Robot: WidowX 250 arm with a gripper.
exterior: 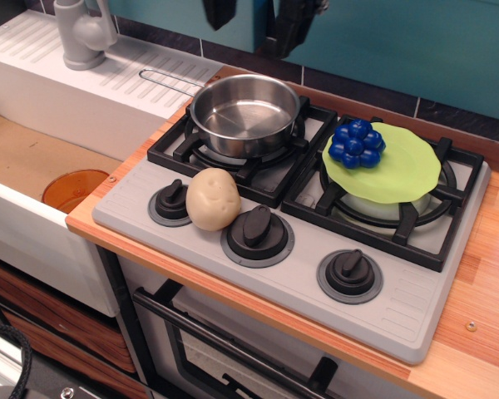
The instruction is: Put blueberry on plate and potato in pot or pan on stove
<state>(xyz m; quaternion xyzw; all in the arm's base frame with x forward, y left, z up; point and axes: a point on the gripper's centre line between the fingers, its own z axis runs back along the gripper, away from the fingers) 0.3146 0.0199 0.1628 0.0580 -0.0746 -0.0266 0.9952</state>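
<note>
Beige potato (214, 199) sits on the stove (299, 274) front, between two knobs, touching neither pan (245, 114) nor grate. Blueberry (358, 143) already on the green plate (399, 166). Gripper (254, 17) hangs high at the back, above the pan's far rim, fingers spread, nothing between them; tips in view, so likely empty. Potato lies forward and down from it, slightly left; long axis roughly upright in view.

Blueberry (357, 143) on plate (399, 170); potato (214, 199) beside knobs; pan (244, 115) empty.
</note>
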